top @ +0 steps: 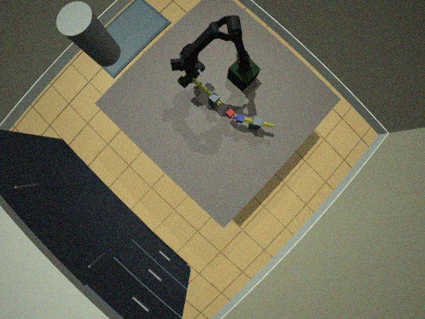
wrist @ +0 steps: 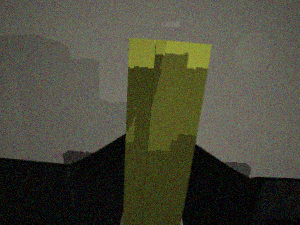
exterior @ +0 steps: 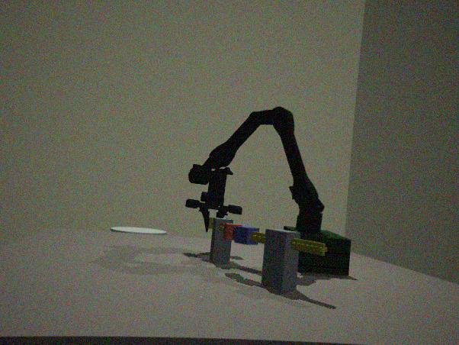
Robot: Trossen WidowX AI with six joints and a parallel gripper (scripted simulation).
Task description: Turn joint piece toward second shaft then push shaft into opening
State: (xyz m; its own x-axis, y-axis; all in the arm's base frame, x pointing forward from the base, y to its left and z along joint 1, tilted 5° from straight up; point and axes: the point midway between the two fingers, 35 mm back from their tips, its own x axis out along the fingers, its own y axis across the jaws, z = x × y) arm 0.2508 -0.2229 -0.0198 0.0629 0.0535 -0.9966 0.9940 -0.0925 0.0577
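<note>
My gripper (top: 193, 80) (exterior: 213, 223) (wrist: 155, 140) is shut on the outer part of the second shaft (top: 202, 87) (wrist: 170, 99), a yellow bar. This shaft passes through a grey block (top: 214, 98) (exterior: 221, 244), and its inner end pokes out toward the joint. The joint's red piece (top: 230, 113) (exterior: 232, 231) faces that end across a gap; its opening is too small to make out. The blue piece (top: 240, 118) (exterior: 246, 235) sits on the first shaft (top: 268, 125) (exterior: 309, 246), held in the other grey block (top: 257, 122) (exterior: 280, 259).
The arm's dark green base (top: 243, 75) (exterior: 329, 252) stands beside the two blocks on the grey table top (top: 212, 169) (exterior: 152, 305). A tall grey cylinder (top: 88, 33) stands beyond the table's edge, and a dark cabinet (top: 88, 212) stands off to the other side.
</note>
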